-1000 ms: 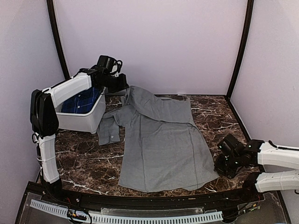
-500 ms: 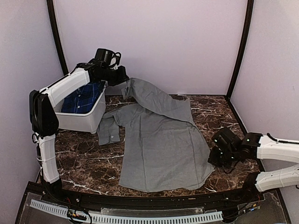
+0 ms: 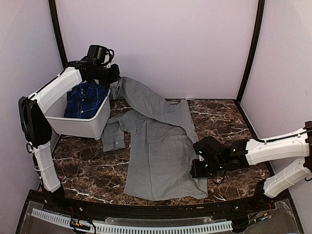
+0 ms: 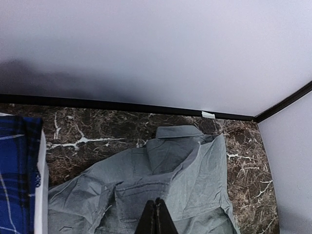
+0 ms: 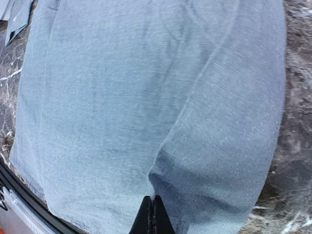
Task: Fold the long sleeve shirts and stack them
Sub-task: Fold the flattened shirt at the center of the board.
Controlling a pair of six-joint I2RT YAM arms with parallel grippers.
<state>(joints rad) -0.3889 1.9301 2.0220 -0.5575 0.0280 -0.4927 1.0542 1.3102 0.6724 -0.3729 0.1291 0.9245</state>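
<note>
dark marbled table [image 3: 83,165]: we're mid-fold on plain grey cloth shirt [image 3: 156,151], left gripper [image 3: 115,82] & right gripper [image 3: 196,168] pinching it; nxt lay rt side across.

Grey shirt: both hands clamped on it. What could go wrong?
The left hand holds the grey shirt raised beside the white tub; cloth may snag on its rim. The right hand pinches only the folded side edge; it might slip. The sleeve by the tub lies crumpled and may skew the fold.
</note>
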